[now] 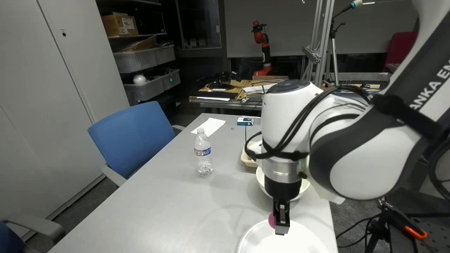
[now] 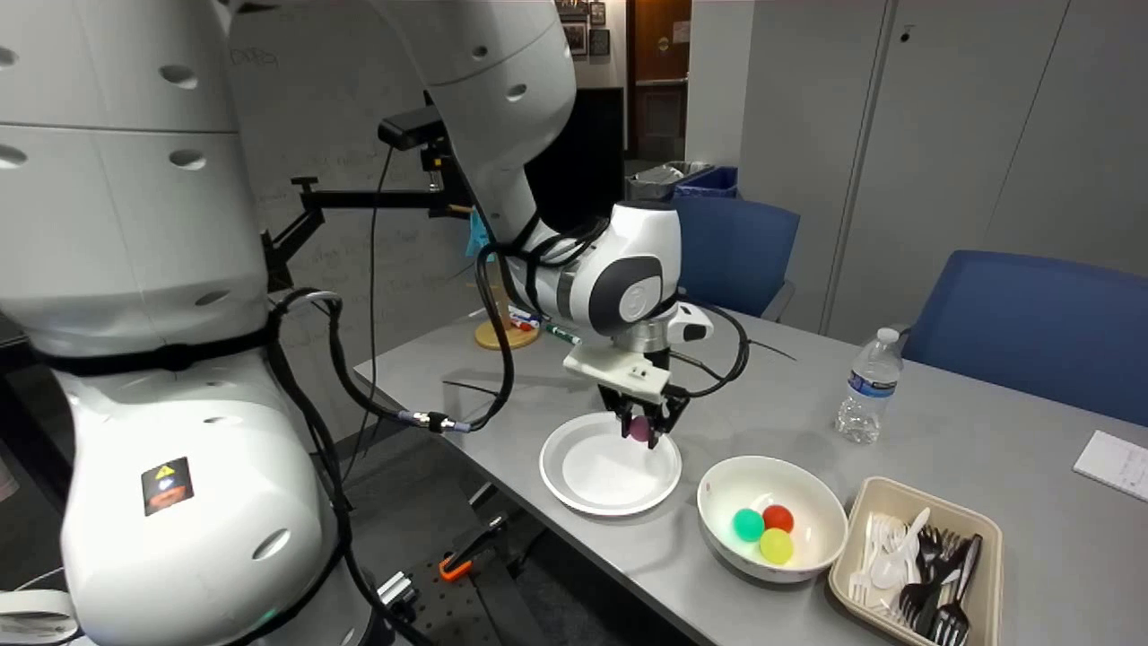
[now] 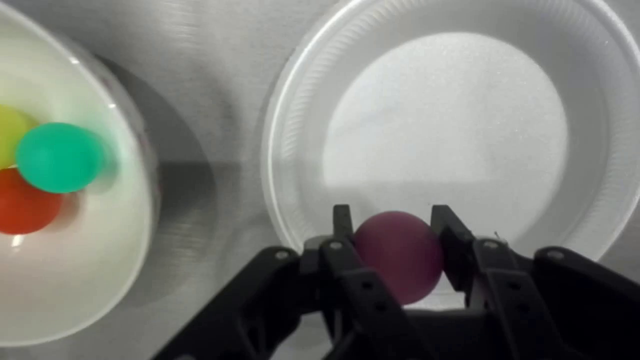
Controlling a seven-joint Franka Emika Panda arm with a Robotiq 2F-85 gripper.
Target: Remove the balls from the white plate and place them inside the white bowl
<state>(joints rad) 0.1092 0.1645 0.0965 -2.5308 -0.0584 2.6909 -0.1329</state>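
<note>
Okay, I've got the gripper narrowed snugly onto the purple ball, above the white plate near its rim. Bare tabletop separates plate from white bowl, three other balls inside.

In an exterior view, right of the tool, a clear bottle stands upright on the grey desk; farther right are a beige tray holding black and white cutlery, and a white paper. Blue chairs stand beyond the tool, to its right; markers lie behind it, leftward.
</note>
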